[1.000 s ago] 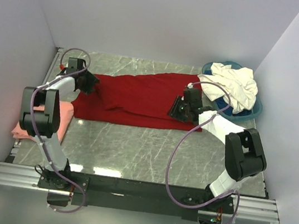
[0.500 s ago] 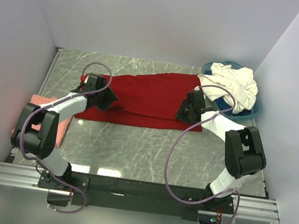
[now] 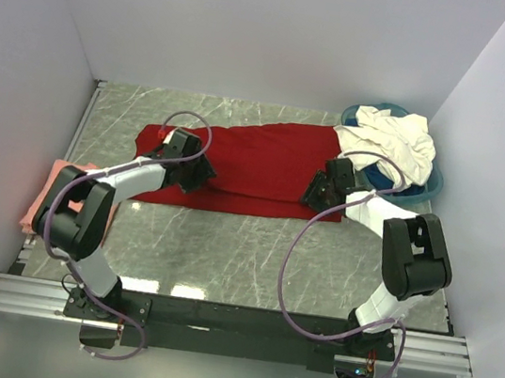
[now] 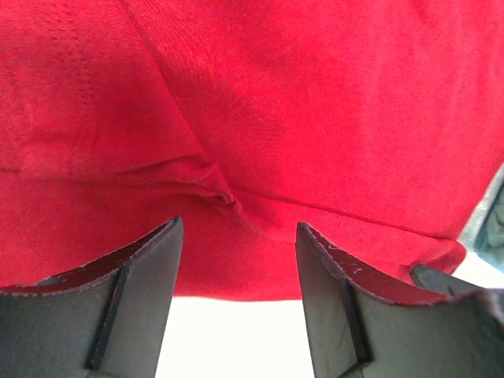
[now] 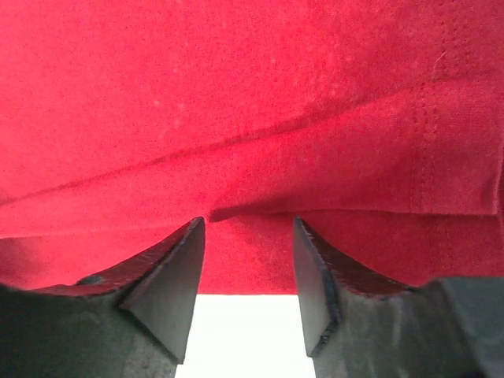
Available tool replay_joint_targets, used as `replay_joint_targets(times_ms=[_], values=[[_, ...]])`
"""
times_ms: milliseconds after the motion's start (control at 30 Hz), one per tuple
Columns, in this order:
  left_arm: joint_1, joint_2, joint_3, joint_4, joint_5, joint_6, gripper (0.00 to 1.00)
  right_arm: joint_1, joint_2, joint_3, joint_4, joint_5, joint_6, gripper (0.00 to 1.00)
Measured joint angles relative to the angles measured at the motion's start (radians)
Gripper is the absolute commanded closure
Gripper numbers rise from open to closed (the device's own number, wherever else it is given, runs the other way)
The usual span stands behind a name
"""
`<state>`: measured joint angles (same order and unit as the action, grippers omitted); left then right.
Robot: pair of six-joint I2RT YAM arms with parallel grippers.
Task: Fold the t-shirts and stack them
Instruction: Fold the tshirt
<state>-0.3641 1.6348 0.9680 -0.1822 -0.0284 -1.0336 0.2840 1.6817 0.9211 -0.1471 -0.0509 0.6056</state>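
The left gripper [image 4: 236,224] is gaping empty over the deep red cloth t-shirt [image 3: 257,156], and the right gripper [image 5: 248,220] is gaping likewise. The shirt is lying spread on the grey marble table [image 3: 225,242]. The round blue plastic basin [image 3: 434,186] is holding crumpled cream-white t-shirts [image 3: 397,144].

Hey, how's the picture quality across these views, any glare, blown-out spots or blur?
Top view: sharp and evenly lit, with two bright glare patches on the grey marble table near its front edge. Left wrist view: the deep red cloth t-shirt fills the frame, slightly soft; the strip between the dark fingers is blown out white. Right wrist view: same white burn-out, stitching legible.
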Motion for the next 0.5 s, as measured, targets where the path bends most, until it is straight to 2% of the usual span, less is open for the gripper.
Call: replay_joint_targets(times_ms=[500], values=[[-0.006, 0.158, 0.115, 0.003, -0.003, 0.000, 0.36, -0.041, -0.008, -0.027, 0.035, -0.025, 0.014, 0.41]])
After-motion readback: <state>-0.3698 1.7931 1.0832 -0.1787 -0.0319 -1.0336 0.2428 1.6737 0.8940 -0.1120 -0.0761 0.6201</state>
